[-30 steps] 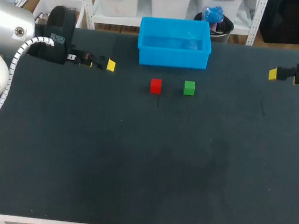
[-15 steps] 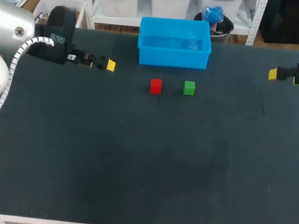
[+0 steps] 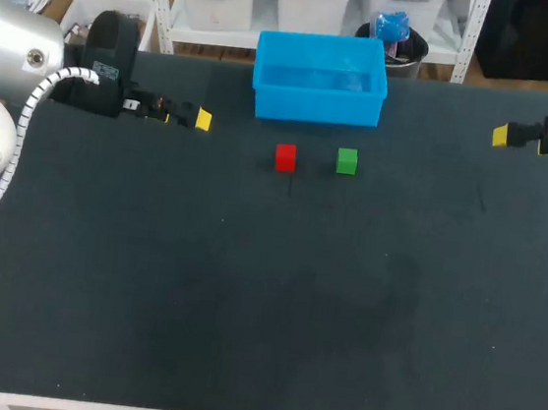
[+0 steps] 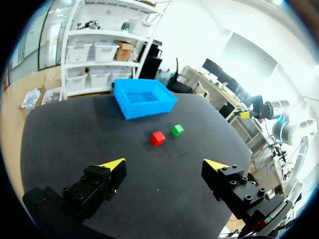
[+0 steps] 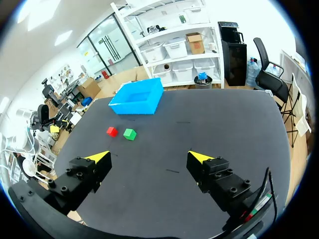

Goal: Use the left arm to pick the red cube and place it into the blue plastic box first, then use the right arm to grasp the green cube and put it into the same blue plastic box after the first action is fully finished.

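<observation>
A small red cube point(image 3: 285, 157) rests on the black table, with a green cube point(image 3: 347, 161) just to its right. Behind both stands the blue plastic box point(image 3: 319, 78), nothing in it. My left gripper point(image 3: 197, 118) hovers at the far left of the table, well left of the red cube, fingers open and holding nothing. The left wrist view has the red cube point(image 4: 158, 138) and green cube point(image 4: 177, 130) ahead of its gripper point(image 4: 167, 164). My right gripper point(image 3: 501, 136) stays at the far right, open and bare; its wrist view has the green cube point(image 5: 129, 134) ahead of the gripper point(image 5: 149, 158).
The black table top point(image 3: 263, 303) stretches wide in front of the cubes. The box sits close to the table's back edge.
</observation>
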`<state>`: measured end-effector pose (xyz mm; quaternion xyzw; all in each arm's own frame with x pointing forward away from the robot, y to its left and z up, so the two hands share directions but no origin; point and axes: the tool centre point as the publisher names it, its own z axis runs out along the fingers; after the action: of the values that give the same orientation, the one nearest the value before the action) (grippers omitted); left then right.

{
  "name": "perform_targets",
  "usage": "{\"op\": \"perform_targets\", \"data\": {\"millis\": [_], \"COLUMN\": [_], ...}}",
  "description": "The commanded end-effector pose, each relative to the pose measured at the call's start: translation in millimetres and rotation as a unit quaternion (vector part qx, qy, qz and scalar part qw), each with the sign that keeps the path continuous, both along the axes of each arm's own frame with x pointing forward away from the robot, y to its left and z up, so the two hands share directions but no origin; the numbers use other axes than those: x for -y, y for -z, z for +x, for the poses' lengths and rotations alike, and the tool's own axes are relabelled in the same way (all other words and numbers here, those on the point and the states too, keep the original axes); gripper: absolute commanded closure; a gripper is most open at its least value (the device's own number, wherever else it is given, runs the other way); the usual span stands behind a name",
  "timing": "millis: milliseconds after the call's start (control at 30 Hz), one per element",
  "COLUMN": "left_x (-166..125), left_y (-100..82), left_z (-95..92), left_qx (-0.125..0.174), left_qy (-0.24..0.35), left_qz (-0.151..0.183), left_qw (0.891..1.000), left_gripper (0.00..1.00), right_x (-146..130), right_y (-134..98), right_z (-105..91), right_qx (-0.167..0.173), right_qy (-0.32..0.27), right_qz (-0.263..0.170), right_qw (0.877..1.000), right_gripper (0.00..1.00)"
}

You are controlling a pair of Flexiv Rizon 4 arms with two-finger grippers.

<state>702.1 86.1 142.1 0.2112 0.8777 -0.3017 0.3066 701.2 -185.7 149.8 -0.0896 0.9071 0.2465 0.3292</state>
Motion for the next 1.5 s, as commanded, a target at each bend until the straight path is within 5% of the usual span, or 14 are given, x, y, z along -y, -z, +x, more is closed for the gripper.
{"op": "perform_targets", "data": {"millis": [33, 333, 733, 1200, 1500], "left_x": [-0.3, 7.4, 50.2, 60.7, 77.2], "left_y": [0.0, -1.0, 0.4, 5.8, 23.9], "left_z": [1.2, 11.0, 29.1, 40.7, 30.5], "left_qx": [-0.001, -0.018, -0.04, -0.07, -0.09], "left_qy": [0.001, -0.01, -0.045, -0.1, -0.091], "left_qz": [0.001, -0.007, 0.101, 0.134, 0.157], "left_qw": [1.0, 1.0, 0.993, 0.983, 0.979], "left_gripper": [0.0, 0.0, 0.0, 0.0, 0.0], "right_x": [0.5, 0.5, 0.5, 0.5, 0.5], "right_y": [0.3, 0.3, 0.3, 0.3, 0.3], "right_z": [0.1, 0.1, 0.1, 0.1, 0.1], "right_qx": [0.0, 0.0, 0.0, 0.0, 0.0], "right_qy": [-0.001, -0.001, -0.001, -0.001, -0.001], "right_qz": [0.001, 0.001, 0.001, 0.001, 0.001], "right_qw": [1.0, 1.0, 1.0, 1.0, 1.0], "right_gripper": [0.0, 0.0, 0.0, 0.0, 0.0]}}
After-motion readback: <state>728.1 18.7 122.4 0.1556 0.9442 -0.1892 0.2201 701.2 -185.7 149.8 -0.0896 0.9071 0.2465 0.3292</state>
